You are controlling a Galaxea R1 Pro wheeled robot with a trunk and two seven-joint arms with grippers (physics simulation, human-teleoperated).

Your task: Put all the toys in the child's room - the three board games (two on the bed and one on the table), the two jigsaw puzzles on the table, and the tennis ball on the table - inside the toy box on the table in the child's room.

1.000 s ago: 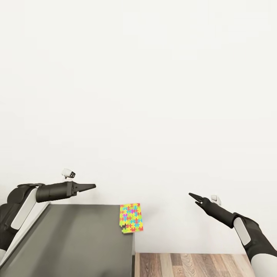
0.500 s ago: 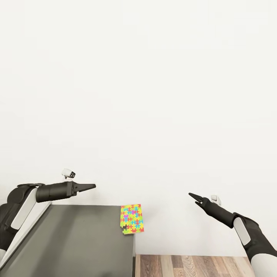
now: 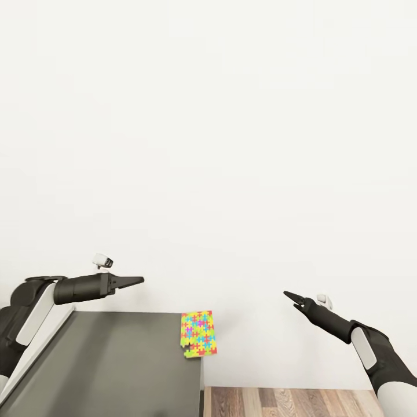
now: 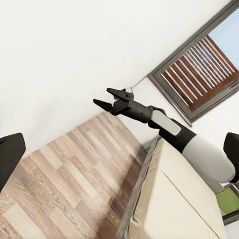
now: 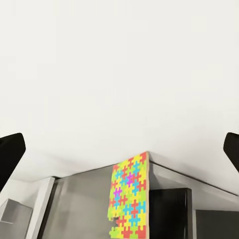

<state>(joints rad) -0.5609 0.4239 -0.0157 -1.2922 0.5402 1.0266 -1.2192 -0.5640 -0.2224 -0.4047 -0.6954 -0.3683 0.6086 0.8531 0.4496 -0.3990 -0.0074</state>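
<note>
**Bright, flat, sharp renders**

Even, diffuse light fills all three views; the white wall is close to blown out and nearly featureless. The dark bench top carries a soft pale sheen. On the wood floor in the left wrist view lies a faint, soft-edged shadow beside the bed. The window shows daylight. Edges are crisp, with no blur or grain.

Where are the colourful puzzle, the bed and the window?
puzzle (image 3: 200, 334): head view, middle of its patterned face.
bed (image 4: 177, 196): left wrist view, beige mattress top.
window (image 4: 201, 74): left wrist view, on its brown slats.
</note>
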